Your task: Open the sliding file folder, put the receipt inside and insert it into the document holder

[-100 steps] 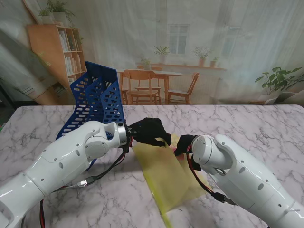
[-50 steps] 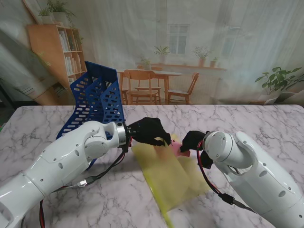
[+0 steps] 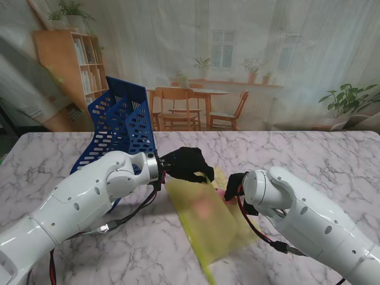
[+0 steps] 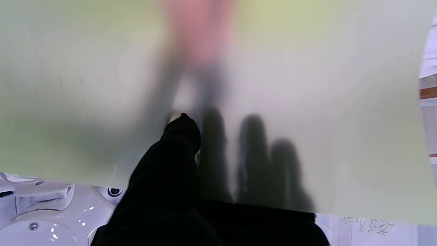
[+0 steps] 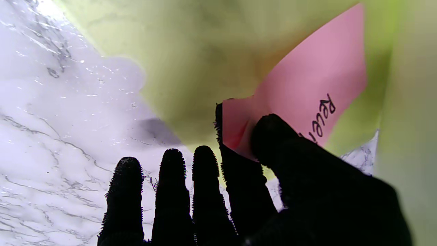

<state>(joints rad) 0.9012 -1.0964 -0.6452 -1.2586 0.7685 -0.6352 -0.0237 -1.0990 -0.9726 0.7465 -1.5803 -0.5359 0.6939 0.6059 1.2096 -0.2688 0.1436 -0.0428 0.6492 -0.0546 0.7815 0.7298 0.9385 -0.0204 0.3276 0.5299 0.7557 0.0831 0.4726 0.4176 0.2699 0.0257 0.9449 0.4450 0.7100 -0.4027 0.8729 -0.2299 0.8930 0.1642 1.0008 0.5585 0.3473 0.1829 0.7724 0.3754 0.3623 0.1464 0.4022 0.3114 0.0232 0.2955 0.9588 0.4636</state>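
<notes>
A translucent yellow folder (image 3: 211,222) lies on the marble table between my arms. My left hand (image 3: 187,164) pinches its upper sheet (image 4: 307,85) at the far edge and holds it lifted; thumb on one side, fingers showing dark through the plastic. My right hand (image 3: 233,183) pinches a pink receipt (image 5: 307,89) between thumb and index finger. The receipt reaches in between the folder's two sheets, and it shows as a pink blur (image 3: 205,208) through the top sheet. The blue perforated document holder (image 3: 122,124) stands at the far left.
My white forearms (image 3: 89,196) cross the near table on both sides of the folder. Marble table (image 3: 320,160) stretches to the right. The backdrop wall rises behind the table's far edge.
My right hand has moved left and toward the folder's open edge. The pink receipt has slid in under the top sheet. My left hand has kept its hold.
</notes>
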